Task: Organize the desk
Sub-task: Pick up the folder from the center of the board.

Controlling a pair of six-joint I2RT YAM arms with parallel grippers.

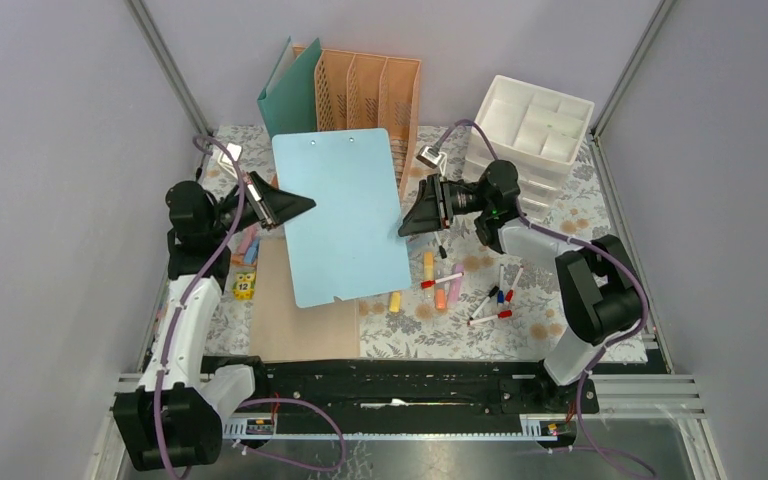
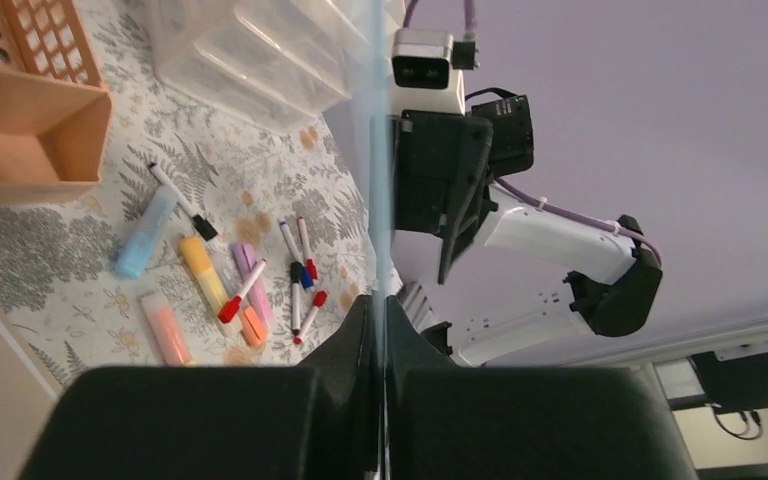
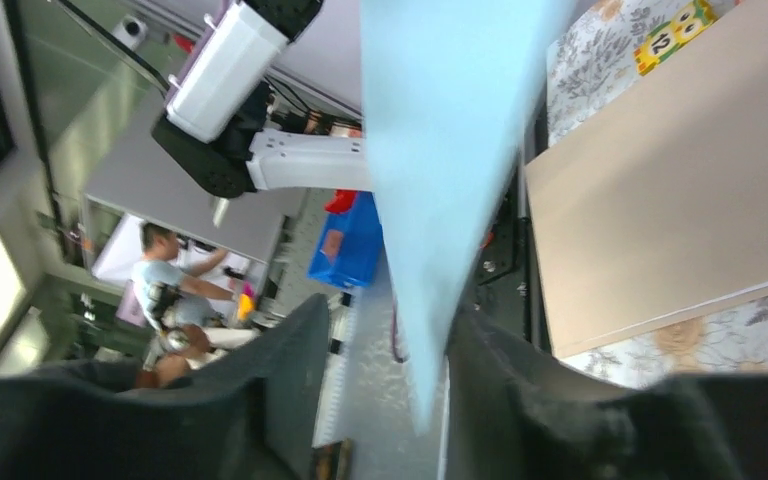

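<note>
your left gripper [image 1: 297, 207] is clamped on the left edge of the blue board [image 1: 345, 215], jaws together on it; in the left wrist view the board runs edge-on as a thin line between the fingers [image 2: 210, 420]. your right gripper [image 1: 407, 222] is at the board's right edge with its jaws apart. in the right wrist view the board sits between them, with a gap on one side. that view is blurred, so you cannot tell whether the other finger touches it.

the board's long axis runs from the rack [image 1: 370, 90] towards the arm bases, a little askew. whether its near end rests on the tan sheet [image 1: 295, 325] you cannot tell.

the desk [image 1: 430, 335] lies flat under both arms, its long axis running left to right across the top view, its long sides facing the bases and the back wall. the board hides its middle and part of the tan sheet.

on the fern-and-flower cloth, markers [image 1: 495, 300] and highlighters [image 1: 428, 265] lie scattered right of the board, more highlighters are half hidden under your left arm, and a yellow block [image 1: 244, 286] marked 12 sits just left of the sheet. a green folder [image 1: 295, 95] leans beside the rack, and the drawer unit [image 1: 535, 125] stands at back right.

pale lilac walls and metal posts close the cell in. the right wrist view shows a person beyond it, out of focus.
</note>
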